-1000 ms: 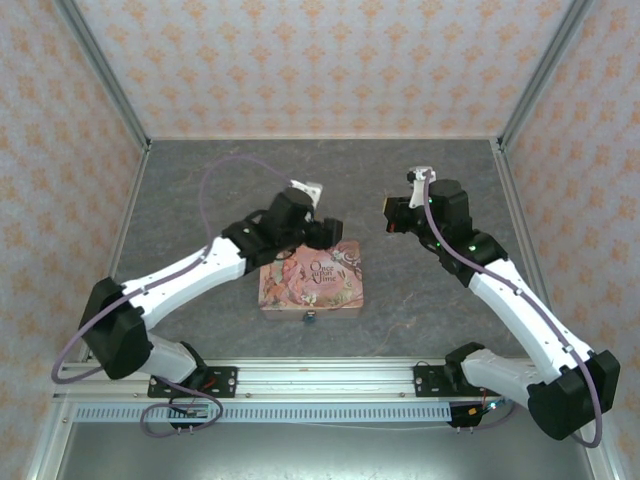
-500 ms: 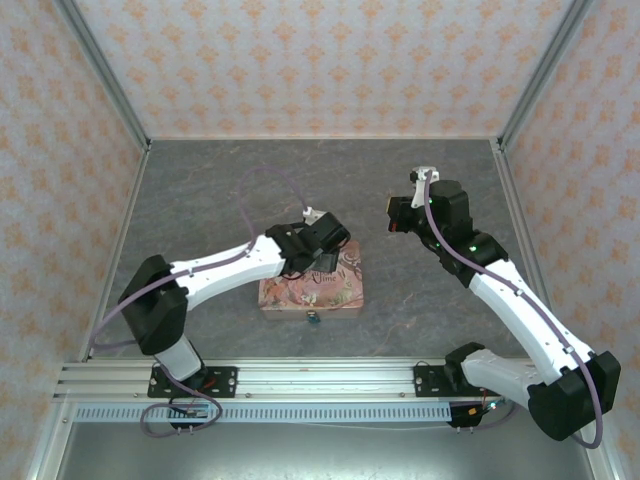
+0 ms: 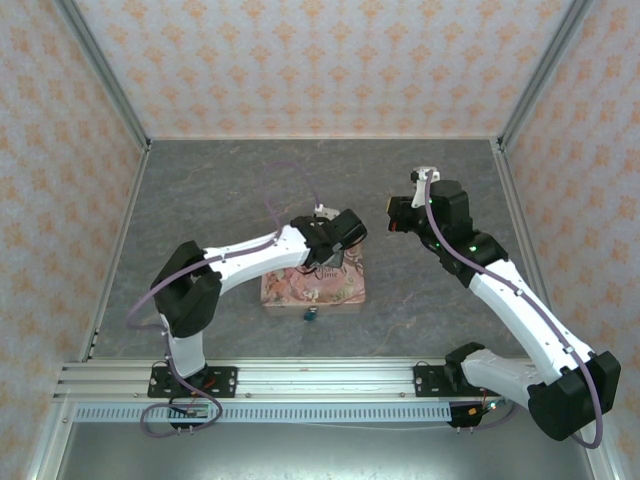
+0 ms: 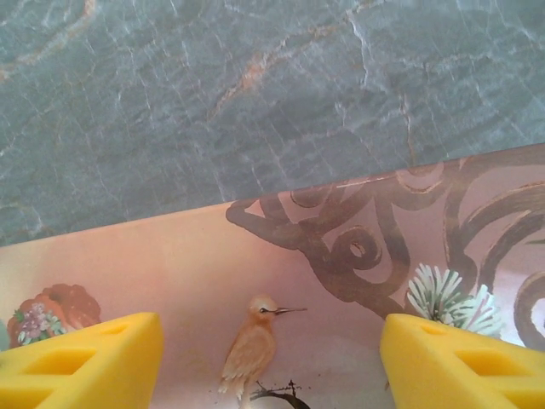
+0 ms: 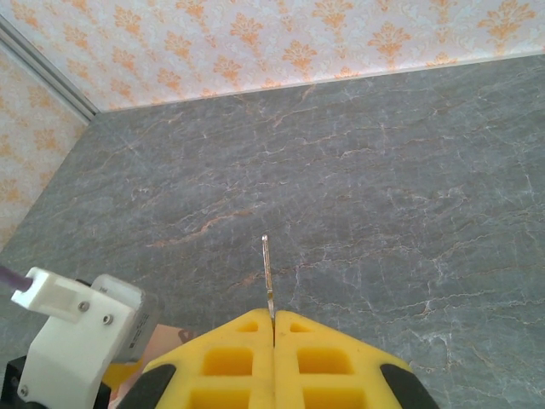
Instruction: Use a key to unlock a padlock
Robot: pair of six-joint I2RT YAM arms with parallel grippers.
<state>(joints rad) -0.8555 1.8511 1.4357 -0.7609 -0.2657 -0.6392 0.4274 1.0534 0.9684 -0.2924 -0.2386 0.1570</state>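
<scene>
In the top view the left arm reaches from 7 o'clock across the grey marbled table [image 3: 220, 190], and the left gripper [image 3: 338, 250] hangs over the far right part of the pink tin [image 3: 315, 288]. In the left wrist view the left gripper [image 4: 272, 358] is spread. Its two yellow pads [image 4: 81, 362] sit wide apart at the lower corners with nothing between them. Below them is the tin's illustrated lid [image 4: 341, 256], with a small bird and brown scrollwork. Whether the pads touch the lid cannot be told. The tin's edge runs across that view with bare table [image 4: 255, 85] beyond it at 12 o'clock. The padlock [image 3: 311, 316] is a tiny dark blue-green speck hanging at the tin's near edge, at 6 o'clock on the tin. It lies between 6 and 7 o'clock from the left gripper, the length of the lid away and untouched. At about 3 o'clock from the left gripper, off the tin and raised over open table, is the right gripper [image 3: 392, 218]. From it the padlock lies toward 7 o'clock, well apart. In the right wrist view the right gripper [image 5: 274, 328] has its yellow pads pressed together, pinching the key [image 5: 267, 273]. The key's thin metal blade sticks out toward 12 o'clock over the grey surface, with patterned walls [image 5: 255, 34] behind.
</scene>
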